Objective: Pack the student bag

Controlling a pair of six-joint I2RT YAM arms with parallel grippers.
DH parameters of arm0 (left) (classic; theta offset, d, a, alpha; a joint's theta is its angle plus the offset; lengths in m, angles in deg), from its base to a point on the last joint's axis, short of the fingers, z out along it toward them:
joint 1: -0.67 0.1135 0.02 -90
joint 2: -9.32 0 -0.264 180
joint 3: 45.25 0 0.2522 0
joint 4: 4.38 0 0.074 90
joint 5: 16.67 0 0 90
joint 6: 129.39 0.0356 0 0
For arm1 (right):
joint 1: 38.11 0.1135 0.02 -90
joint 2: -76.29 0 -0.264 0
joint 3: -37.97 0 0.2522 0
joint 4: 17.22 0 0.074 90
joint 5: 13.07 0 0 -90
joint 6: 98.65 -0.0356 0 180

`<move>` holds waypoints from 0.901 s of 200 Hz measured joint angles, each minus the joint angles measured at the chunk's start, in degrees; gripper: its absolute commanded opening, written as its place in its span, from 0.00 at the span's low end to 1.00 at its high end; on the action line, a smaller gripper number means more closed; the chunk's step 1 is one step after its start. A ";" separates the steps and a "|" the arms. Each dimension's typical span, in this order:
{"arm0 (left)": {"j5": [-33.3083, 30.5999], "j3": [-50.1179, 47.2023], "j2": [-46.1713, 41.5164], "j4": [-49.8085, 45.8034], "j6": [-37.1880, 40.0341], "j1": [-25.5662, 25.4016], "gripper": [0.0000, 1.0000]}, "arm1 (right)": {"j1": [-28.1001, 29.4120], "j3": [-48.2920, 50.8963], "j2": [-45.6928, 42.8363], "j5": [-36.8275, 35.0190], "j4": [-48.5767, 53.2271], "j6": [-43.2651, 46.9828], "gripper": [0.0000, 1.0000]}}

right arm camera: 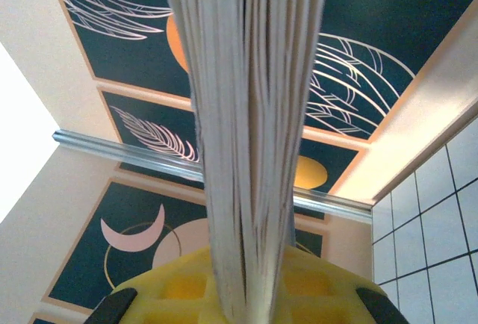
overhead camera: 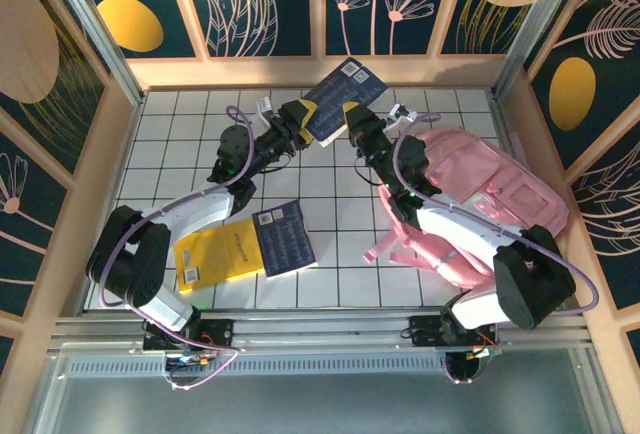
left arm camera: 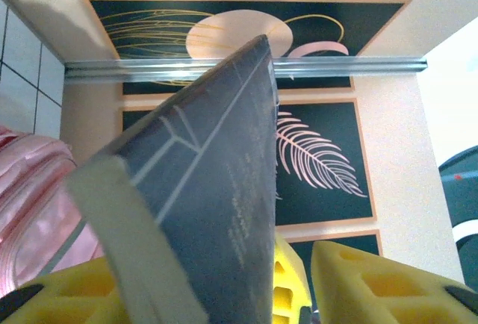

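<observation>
Handover looked like the step in hand. The book, dark blue, hung in the air at the far middle, between the two arms and clear of the table. The right gripper was clenched on its right near corner; in the right wrist view the page edges rose straight up out of the yellow pads, so the book was gripped by its thickness and could not fan open. The left gripper sat at the book's left near corner with the cover between its fingers, but I could not tell whether they pressed it or stood slack around it.

Holding it raised and tilted likely served to re-grip it for a cleaner entry into the bag. That lay flat at the right of the table, under and beside the right arm, straps trailing to the near left. Its opening could not be made out.

A yellow book and a second blue book lay side by side near the left arm, seemingly waiting their turn, so packing looked barely begun
</observation>
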 measured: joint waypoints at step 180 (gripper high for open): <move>-1.29 4.33 -7.87 -24.46 24.11 2.10 0.00 | -2.82 -10.58 -6.60 -7.74 42.01 14.82 0.74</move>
